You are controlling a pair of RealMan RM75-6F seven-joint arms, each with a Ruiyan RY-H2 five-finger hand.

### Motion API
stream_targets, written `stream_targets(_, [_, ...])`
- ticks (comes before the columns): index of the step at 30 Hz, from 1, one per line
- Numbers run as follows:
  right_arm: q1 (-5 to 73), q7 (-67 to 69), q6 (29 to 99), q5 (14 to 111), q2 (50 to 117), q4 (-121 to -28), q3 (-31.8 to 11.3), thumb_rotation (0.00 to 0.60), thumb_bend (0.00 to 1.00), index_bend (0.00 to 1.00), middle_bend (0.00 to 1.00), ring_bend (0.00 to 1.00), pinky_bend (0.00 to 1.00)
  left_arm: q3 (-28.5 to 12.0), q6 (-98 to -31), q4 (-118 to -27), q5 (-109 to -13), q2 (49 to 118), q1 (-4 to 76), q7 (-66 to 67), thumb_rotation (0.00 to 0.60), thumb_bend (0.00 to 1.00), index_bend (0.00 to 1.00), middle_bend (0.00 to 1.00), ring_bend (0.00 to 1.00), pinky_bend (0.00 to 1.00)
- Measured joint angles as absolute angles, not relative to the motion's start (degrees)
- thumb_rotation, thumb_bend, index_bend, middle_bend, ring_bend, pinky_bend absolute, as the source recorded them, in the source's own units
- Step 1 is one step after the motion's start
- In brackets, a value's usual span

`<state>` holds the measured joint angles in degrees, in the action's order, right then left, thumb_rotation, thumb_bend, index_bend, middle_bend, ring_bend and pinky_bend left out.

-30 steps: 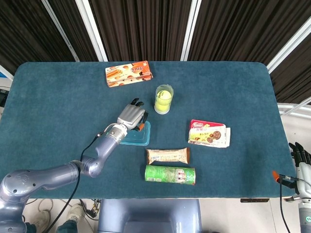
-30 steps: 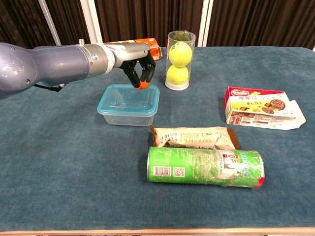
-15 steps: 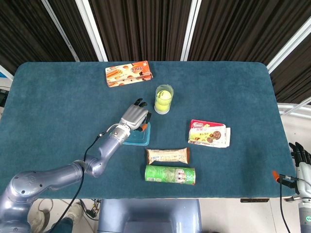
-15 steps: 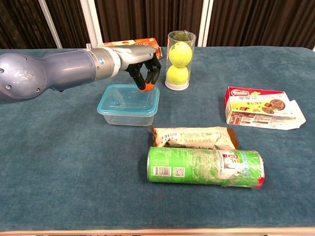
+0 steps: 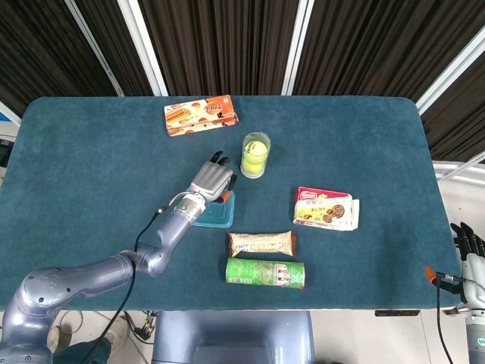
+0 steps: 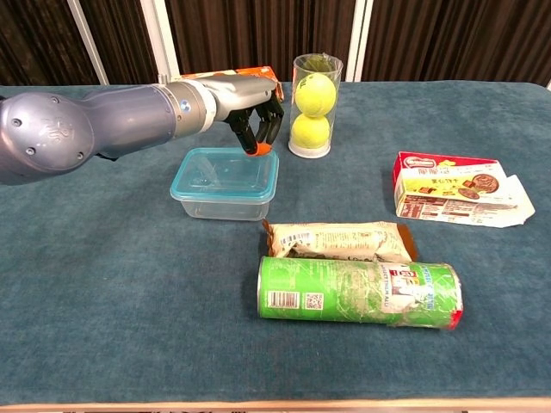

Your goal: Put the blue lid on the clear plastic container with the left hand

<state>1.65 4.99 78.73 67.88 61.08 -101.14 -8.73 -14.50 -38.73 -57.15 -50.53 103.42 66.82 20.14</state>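
Our left arm [image 6: 95,120] is smooth, rounded, blue-grey metal with a black cable running along it. Our left hand [image 6: 250,107] has a silver back, dark fingers and an orange fingertip. Our right hand [image 5: 470,250] shows grey with dark fingers, an orange tab and black cable beside it.

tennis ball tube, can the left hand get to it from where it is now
Probably yes. The left hand hovers over the far right corner of the lidded container, and the tennis ball tube stands just to its right with nothing between them.
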Motion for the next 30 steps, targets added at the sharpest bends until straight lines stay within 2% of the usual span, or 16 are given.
stream_targets(30, [1.62, 5.05, 78.54, 67.28, 60.9, -101.53, -8.86, 0.6, 0.29, 0.1, 0.0, 0.0, 0.0, -13.58, -38.82, -55.59, -49.08, 105.55, 67.81, 25.64, 0.6, 0.52, 0.64, 0.6, 0.13, 0.02])
